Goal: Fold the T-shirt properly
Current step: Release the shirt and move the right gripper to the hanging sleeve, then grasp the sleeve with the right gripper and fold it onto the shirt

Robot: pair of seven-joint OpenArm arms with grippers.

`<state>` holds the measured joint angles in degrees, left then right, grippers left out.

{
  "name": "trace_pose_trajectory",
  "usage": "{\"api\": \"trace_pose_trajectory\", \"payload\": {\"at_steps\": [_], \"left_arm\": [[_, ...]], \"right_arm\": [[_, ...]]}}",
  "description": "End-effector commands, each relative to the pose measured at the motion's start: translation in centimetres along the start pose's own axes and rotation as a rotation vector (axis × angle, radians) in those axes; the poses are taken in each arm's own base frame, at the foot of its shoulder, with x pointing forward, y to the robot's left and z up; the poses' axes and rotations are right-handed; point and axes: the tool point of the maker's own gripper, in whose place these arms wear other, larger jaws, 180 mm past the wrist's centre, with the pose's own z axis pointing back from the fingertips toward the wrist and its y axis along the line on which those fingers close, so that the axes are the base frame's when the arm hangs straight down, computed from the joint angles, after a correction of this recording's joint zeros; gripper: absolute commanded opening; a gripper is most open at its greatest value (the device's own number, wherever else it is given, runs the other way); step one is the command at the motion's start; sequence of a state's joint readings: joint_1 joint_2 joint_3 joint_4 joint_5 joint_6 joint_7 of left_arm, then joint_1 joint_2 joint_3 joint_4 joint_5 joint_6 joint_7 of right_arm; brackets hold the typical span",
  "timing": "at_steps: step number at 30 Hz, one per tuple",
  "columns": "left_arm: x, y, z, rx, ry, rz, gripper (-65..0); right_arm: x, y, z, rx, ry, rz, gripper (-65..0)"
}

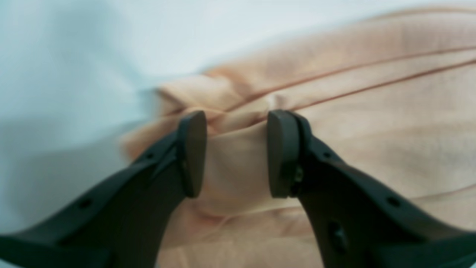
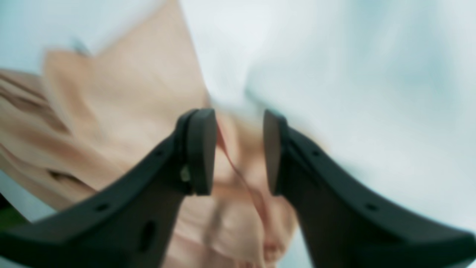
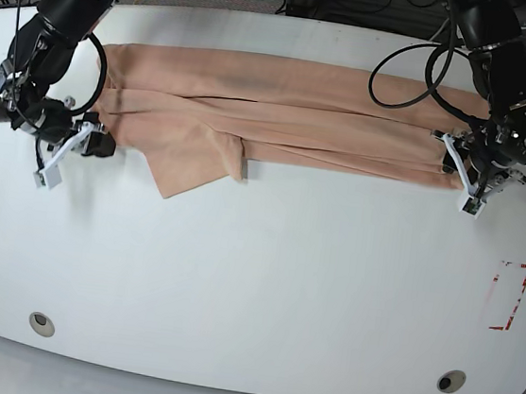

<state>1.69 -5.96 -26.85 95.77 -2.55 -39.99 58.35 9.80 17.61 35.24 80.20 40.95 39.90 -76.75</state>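
The peach T-shirt (image 3: 282, 114) lies stretched in a long folded band across the far part of the white table (image 3: 263, 283), with a flap (image 3: 196, 161) hanging toward me. My left gripper (image 3: 464, 182) is at the band's right end. In the left wrist view its jaws stand partly apart (image 1: 236, 152) with bunched cloth (image 1: 353, 111) between the pads. My right gripper (image 3: 94, 140) is at the band's left end. In the blurred right wrist view its jaws stand partly apart (image 2: 240, 152) over a seamed edge of the T-shirt (image 2: 122, 111). No emblem shows.
A red-outlined rectangle mark (image 3: 508, 296) is on the table at the right. Two round fittings (image 3: 39, 323) (image 3: 451, 381) sit near the front edge. Cables (image 3: 420, 72) loop from the left arm over the shirt's far right part.
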Motion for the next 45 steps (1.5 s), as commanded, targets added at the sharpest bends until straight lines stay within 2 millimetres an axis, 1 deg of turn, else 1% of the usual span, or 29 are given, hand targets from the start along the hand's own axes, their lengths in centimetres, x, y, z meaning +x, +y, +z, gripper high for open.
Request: {"api": "trace_pose_trajectory", "payload": {"at_steps": [1, 3, 5, 6, 8, 11, 13, 16, 20, 22, 24, 26, 28, 30, 33, 35, 36, 38, 41, 42, 43, 45], "left_arm": [[2.8, 0.7, 1.8, 0.009, -0.099, 0.004, -40.7], [3.4, 1.0, 2.9, 0.012, -0.135, 0.023, -40.7], [3.5, 1.5, 3.6, 0.025, -0.141, 0.030, -40.7], [3.4, 1.7, 3.8, 0.030, -0.133, 0.035, -40.7], [3.0, 2.1, 4.0, 0.038, -0.120, 0.045, -40.7], [2.5, 3.0, 4.7, 0.069, -0.113, 0.062, -40.7], [2.3, 3.8, 5.2, 0.092, -0.114, 0.065, -40.7], [1.9, 4.3, 5.4, 0.103, -0.101, 0.053, -40.7], [0.6, 4.4, 5.6, 0.109, -0.079, 0.065, -40.7], [0.4, 4.6, 5.7, 0.114, -0.077, 0.070, -40.7], [0.3, 4.6, 5.7, 0.114, -0.075, 0.069, -40.7], [0.2, 4.6, 5.6, 0.113, -0.073, 0.072, -40.7], [0.2, 4.6, 5.6, 0.112, -0.072, 0.073, -40.7], [0.2, 4.5, 5.6, 0.111, -0.071, 0.070, -40.7], [0.2, 4.5, 5.6, 0.110, -0.071, 0.069, -40.7], [0.1, 4.5, 5.5, 0.113, -0.068, 0.070, -40.7], [0.1, 4.6, 5.5, 0.114, -0.067, 0.070, -40.7], [0.1, 4.5, 5.5, 0.113, -0.067, 0.069, -40.7], [0.1, 4.5, 5.5, 0.113, -0.067, 0.069, -40.7], [0.1, 4.6, 5.5, 0.114, -0.066, 0.070, -40.7], [0.0, 4.7, 5.6, 0.116, -0.064, 0.071, -40.7], [0.1, 4.6, 5.5, 0.115, -0.064, 0.069, -40.7]], "right_arm": [[3.1, 0.0, 1.4, -0.025, -0.074, 0.057, -33.8], [4.6, 0.7, 1.0, -0.009, -0.104, 0.063, -25.0], [4.5, 1.3, 0.2, 0.011, -0.099, 0.047, -20.0], [4.6, 1.4, -0.3, 0.016, -0.096, 0.038, -18.7], [5.3, 1.7, -1.2, 0.023, -0.098, 0.030, -19.0], [4.5, 2.9, -3.5, 0.051, -0.045, 0.041, -19.0], [4.3, 3.5, -4.5, 0.074, -0.043, 0.039, -19.0], [3.7, 4.4, -6.1, 0.113, -0.031, 0.026, -19.0], [3.6, 5.3, -6.9, 0.132, -0.049, 0.023, -19.0], [3.6, 5.4, -7.4, 0.111, -0.055, 0.037, -19.0], [3.0, 5.4, -7.9, 0.086, -0.017, 0.070, -19.0], [2.3, 5.9, -8.6, 0.073, 0.020, 0.098, -19.0], [2.0, 6.2, -9.1, 0.067, 0.025, 0.106, -19.0], [1.3, 6.5, -9.5, 0.065, 0.034, 0.106, -19.0], [1.0, 7.4, -10.0, 0.083, 0.035, 0.101, -19.2], [0.9, 7.7, -10.1, 0.086, 0.037, 0.100, -19.3], [0.8, 7.8, -10.2, 0.089, 0.037, 0.099, -20.1], [0.7, 8.3, -10.5, 0.099, 0.037, 0.096, -25.7], [0.7, 8.8, -10.7, 0.108, 0.037, 0.093, -42.2], [0.7, 8.8, -10.7, 0.108, 0.037, 0.093, -46.3], [0.7, 8.9, -10.8, 0.110, 0.036, 0.092, -53.0], [0.8, 9.0, -10.7, 0.114, 0.030, 0.092, -61.8]]}}
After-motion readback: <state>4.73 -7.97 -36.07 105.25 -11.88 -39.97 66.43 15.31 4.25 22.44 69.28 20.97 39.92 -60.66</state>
